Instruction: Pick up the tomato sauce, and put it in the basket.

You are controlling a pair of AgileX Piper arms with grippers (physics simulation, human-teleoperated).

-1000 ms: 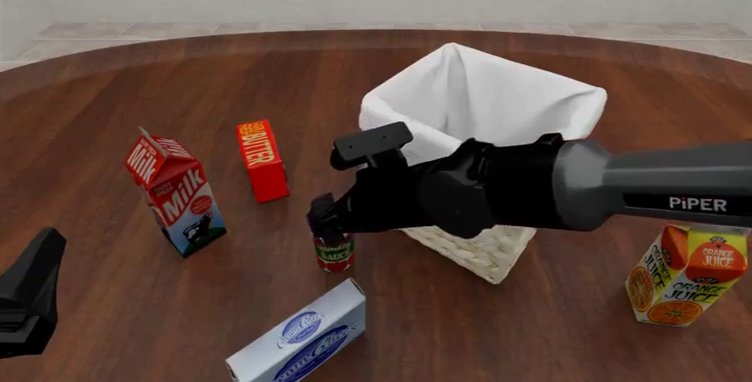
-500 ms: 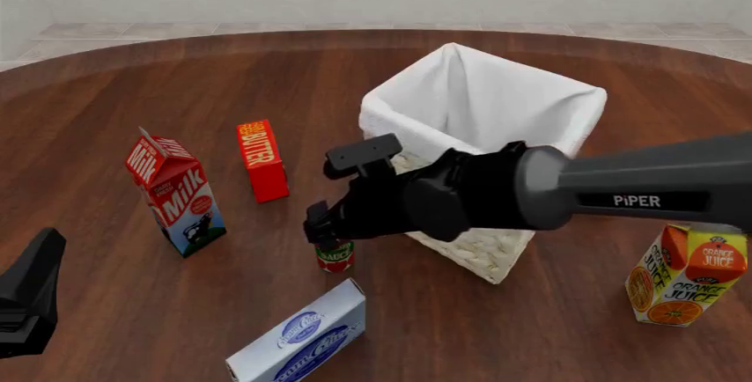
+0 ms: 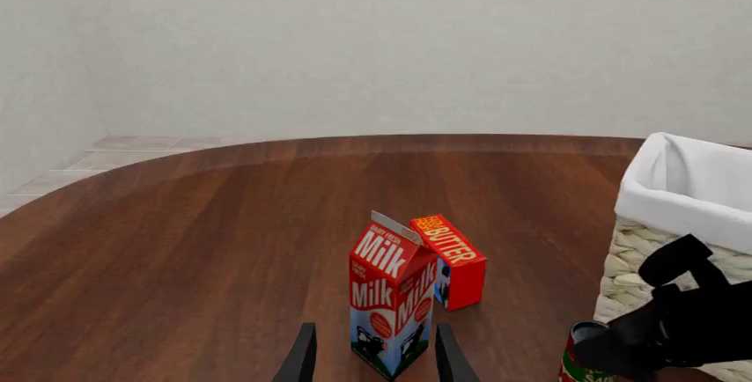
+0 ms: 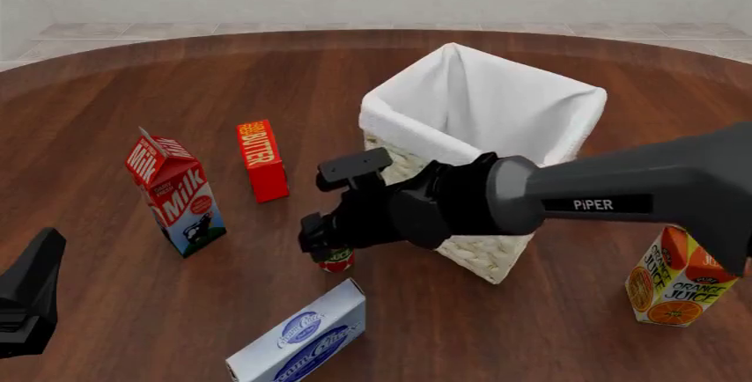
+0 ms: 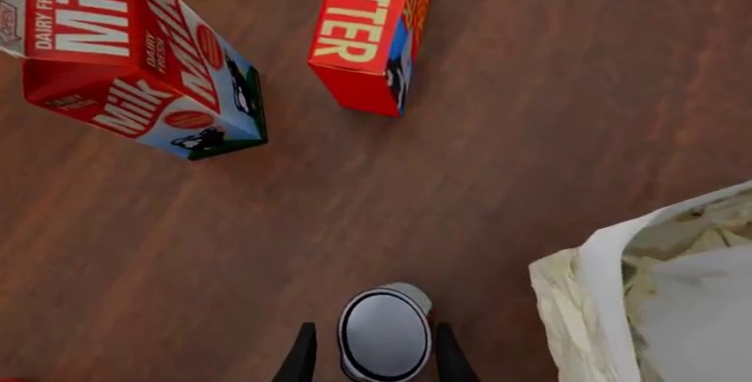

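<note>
Your right claw (image 5: 369, 360) straddles the tomato sauce (image 5: 385, 334), fingers apart beside the basket (image 4: 564, 113); rigid, slick, probably light: clamp mid-wall.

A milk carton (image 4: 175, 194) stands at left, a butter box (image 4: 261, 159) beside it. A cream cheese box (image 4: 299, 336) lies bottom centre. An orange juice carton (image 4: 688, 275) stands lower right.

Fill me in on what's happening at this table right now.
The right gripper has its open fingers on either side of the tomato sauce, which stands upright on the wooden table just in front of the basket. The can is not yet lifted. The left gripper hangs idle and open, off to the side, facing the milk carton and butter box.
</note>
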